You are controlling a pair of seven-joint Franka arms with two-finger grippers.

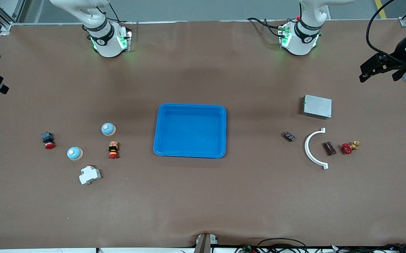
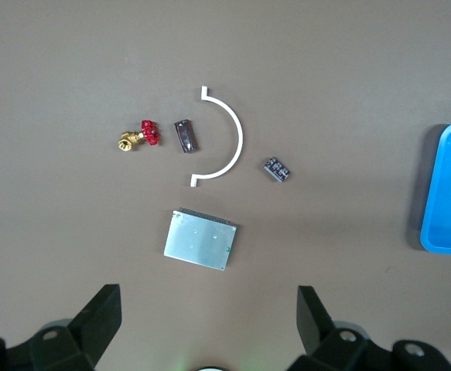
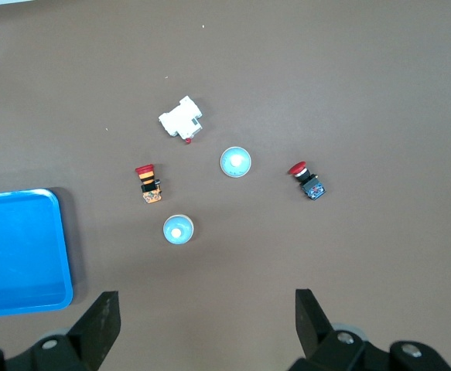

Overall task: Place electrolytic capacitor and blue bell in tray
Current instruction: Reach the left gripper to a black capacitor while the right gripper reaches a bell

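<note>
Both arms wait raised, jaws spread wide, holding nothing.
Left gripper [image 2: 206, 317] hovers over the capacitor [image 1: 289, 136]; right gripper [image 3: 204, 321] over two blue bells [image 1: 108, 129]; tray [image 1: 190, 154] between holds nothing.

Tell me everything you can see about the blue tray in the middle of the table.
The tray is a shallow, bright-blue rectangle that looks like plastic, with rounded corners and a raised rim around a flat floor. It lies level on the brown table cover, midway between the two arms' ends, long sides facing the front camera. Nothing lies in it and nothing touches it. Each wrist view catches part of it.
</note>
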